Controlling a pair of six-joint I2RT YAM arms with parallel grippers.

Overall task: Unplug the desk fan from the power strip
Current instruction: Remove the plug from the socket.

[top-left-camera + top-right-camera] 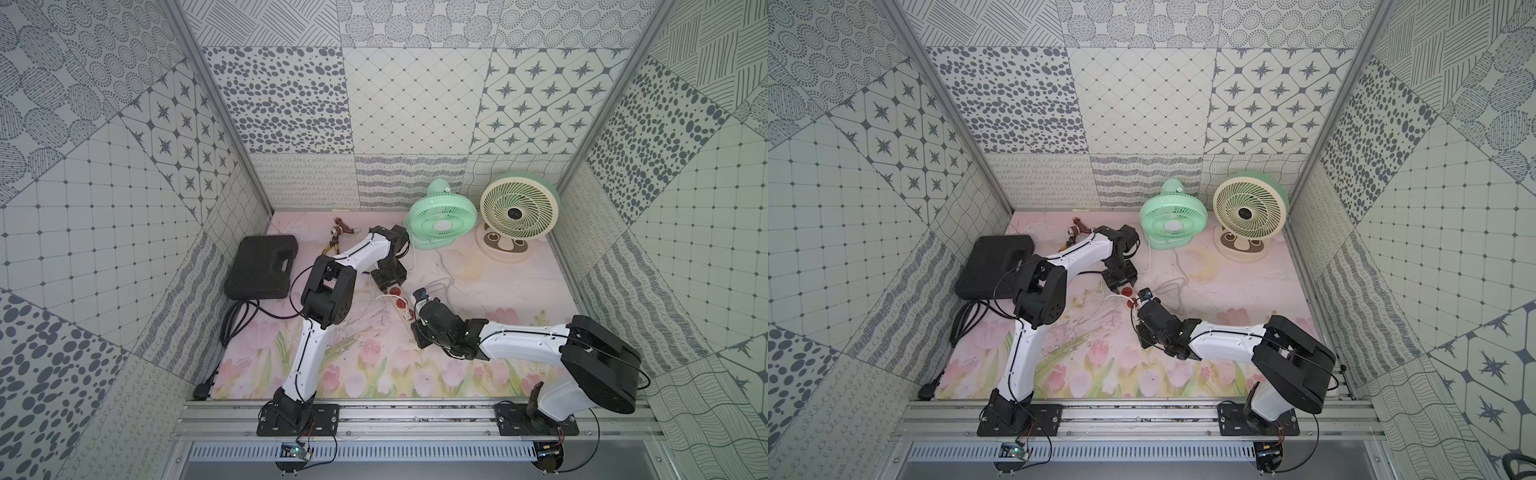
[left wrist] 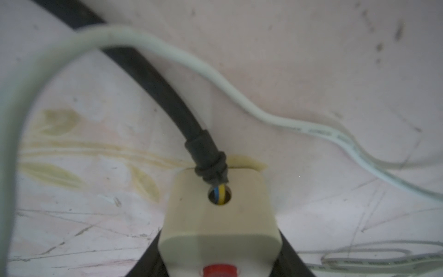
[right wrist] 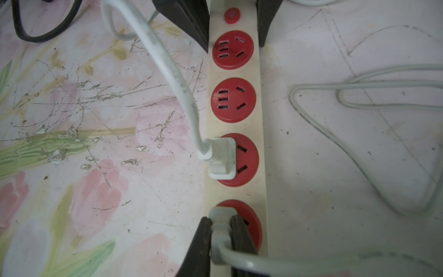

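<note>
**Desk:** Where is the strip in this shot?

**Photographer:** The cream power strip lies flat on the flowered table mat, mid-table between the two arms. It is well in front of the mint-green desk fan and the cream desk fan, which stand side by side at the back wall; its four red sockets run in a row from the red switch.

**Desk:** And the left arm?

**Photographer:** The left gripper straddles the switch end, a black finger pressed to each long side of the bar, so it is clamped on the strip; the black cord leaves that same end; a black case lies by the left wall.

**Desk:** The right?

**Photographer:** The right gripper is closed narrow on the grey plug at the socket farthest from the switch; whether its pins are fully home cannot be told. A white plug sits in the next socket, and its white cord arches away over the mat.

**Desk:** Which fan does the held plug feed?

**Photographer:** Cannot tell; pale cords loop across the mat between strip and fans, and neither can be followed to its end.
</note>
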